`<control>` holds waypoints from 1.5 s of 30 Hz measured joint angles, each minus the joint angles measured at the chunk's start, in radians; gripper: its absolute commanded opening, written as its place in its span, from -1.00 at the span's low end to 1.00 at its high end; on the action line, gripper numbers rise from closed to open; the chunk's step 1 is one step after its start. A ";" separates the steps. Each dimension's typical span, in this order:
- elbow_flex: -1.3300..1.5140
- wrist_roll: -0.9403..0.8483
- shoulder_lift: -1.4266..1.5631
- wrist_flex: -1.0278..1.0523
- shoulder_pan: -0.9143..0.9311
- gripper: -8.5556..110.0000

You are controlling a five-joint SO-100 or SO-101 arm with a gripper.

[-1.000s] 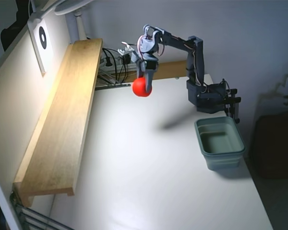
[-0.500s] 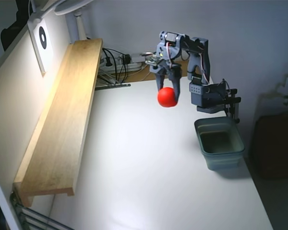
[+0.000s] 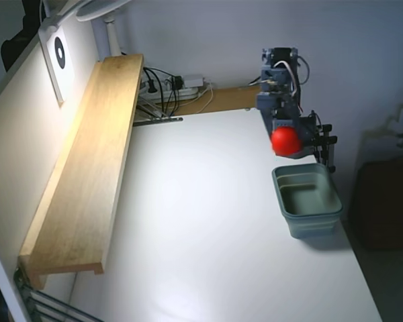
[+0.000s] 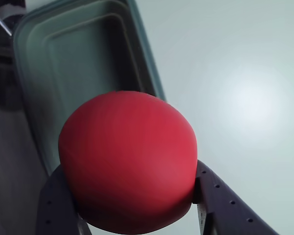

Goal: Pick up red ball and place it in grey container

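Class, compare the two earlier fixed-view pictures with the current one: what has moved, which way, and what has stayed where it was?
The arm has swung to the right in the fixed view, carrying the red ball from near the wooden shelf to a spot just behind the grey container. The gripper stays shut on the ball throughout; nothing was let go. The container, shelf and cables have not moved.

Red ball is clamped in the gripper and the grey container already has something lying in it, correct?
Not quite. The red ball is clamped in the gripper, but the grey container is empty: the fixed view shows only its bare floor, and the wrist view shows nothing lying in the part of it that is visible.
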 measured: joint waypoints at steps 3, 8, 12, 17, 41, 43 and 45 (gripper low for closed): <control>0.000 0.000 0.000 0.000 -0.092 -0.47; 0.000 0.000 0.000 0.000 -0.117 -0.47; -0.044 0.000 -0.048 0.002 -0.124 -0.47; -0.198 0.000 -0.187 0.002 -0.126 -0.47; -0.397 0.000 -0.345 0.002 -0.121 -0.21; -0.397 0.000 -0.345 0.002 -0.121 -0.21; -0.397 0.000 -0.345 0.002 -0.121 -0.21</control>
